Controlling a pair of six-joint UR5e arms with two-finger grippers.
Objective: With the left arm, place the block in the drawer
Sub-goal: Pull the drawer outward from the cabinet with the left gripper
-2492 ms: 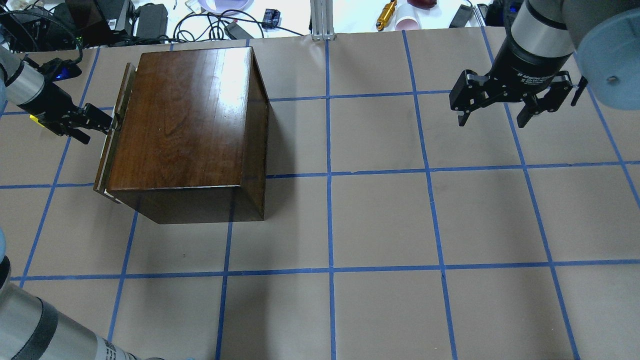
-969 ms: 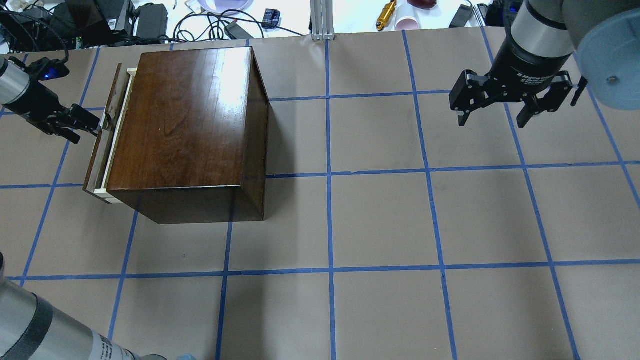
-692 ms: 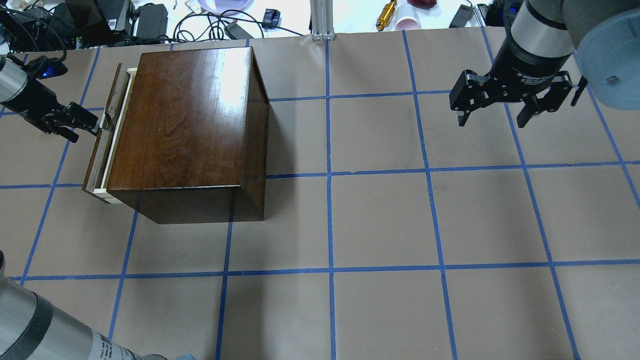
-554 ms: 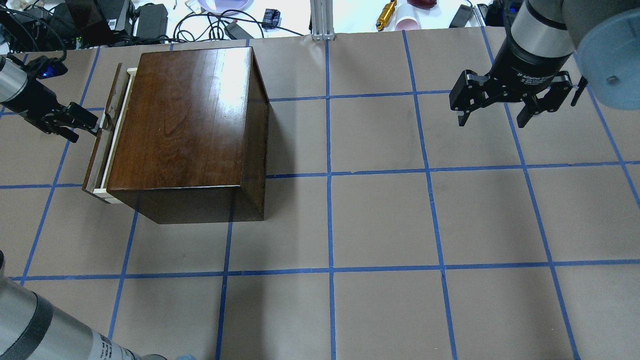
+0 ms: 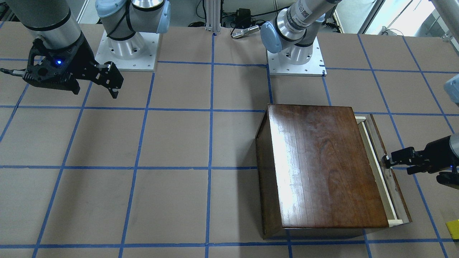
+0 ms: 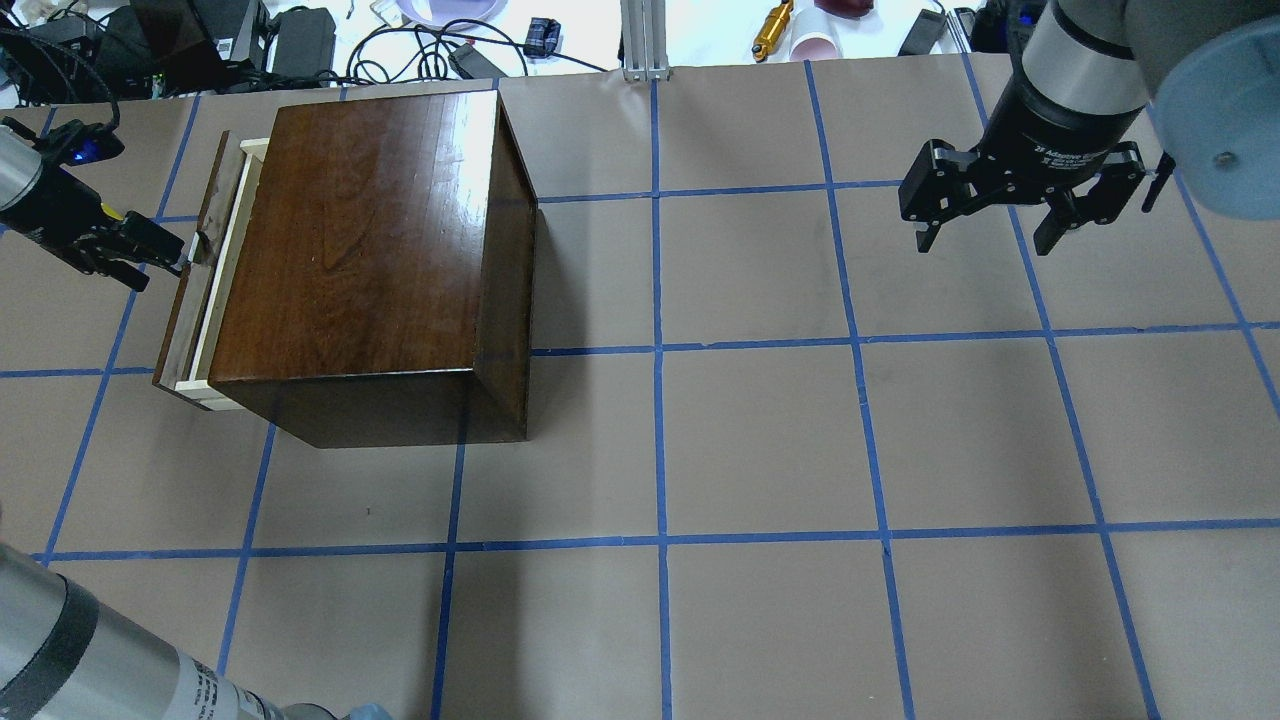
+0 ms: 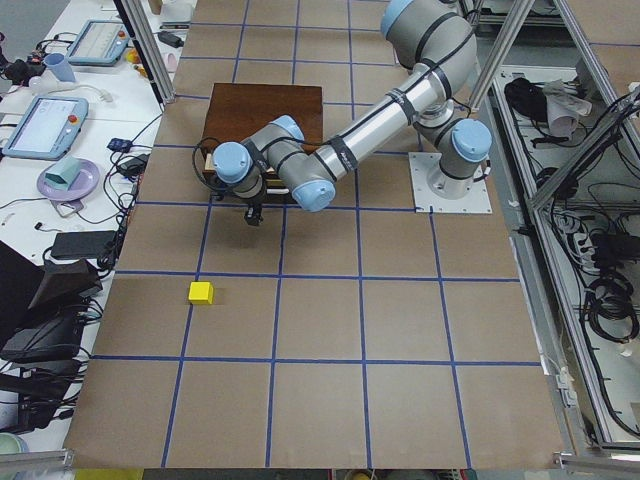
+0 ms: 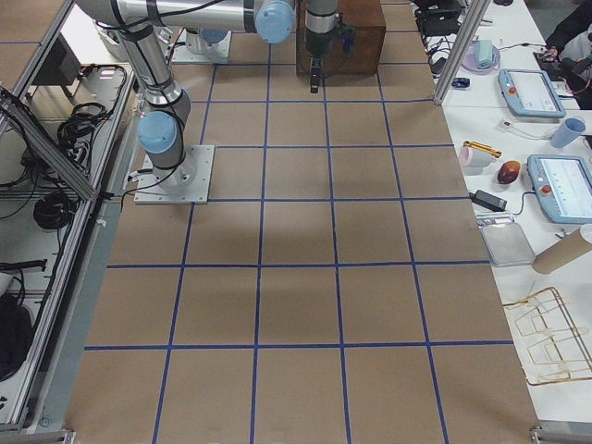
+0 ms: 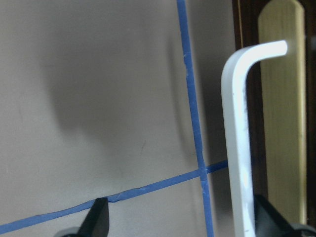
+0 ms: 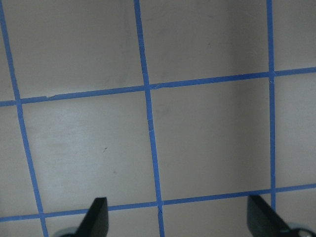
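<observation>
The drawer (image 6: 190, 300) sticks a short way out of the glossy brown box casing (image 6: 370, 240), showing a pale wood strip (image 5: 374, 161) behind its dark front panel. My left gripper (image 6: 180, 262) is at the drawer's silvery handle (image 9: 237, 148). Its jaws stand wide apart, with the handle between them close to one finger (image 9: 269, 217). The same gripper shows in the front-facing view (image 5: 388, 162). The yellow block (image 5: 452, 227) lies on the table beyond the drawer front, apart from the gripper; it also shows in the exterior left view (image 7: 201, 292). My right gripper (image 6: 985, 243) hangs open and empty, far from the box.
The table is brown paper with a blue tape grid (image 6: 660, 350). Cables and clutter (image 6: 420, 40) lie past the far edge. The two arm bases (image 5: 294, 57) stand behind the box. Side tables hold tablets and dishes (image 7: 60, 120).
The drawer has slid further out of the casing as my left gripper moved left with the handle. The casing barely moved. The right arm has not moved.
</observation>
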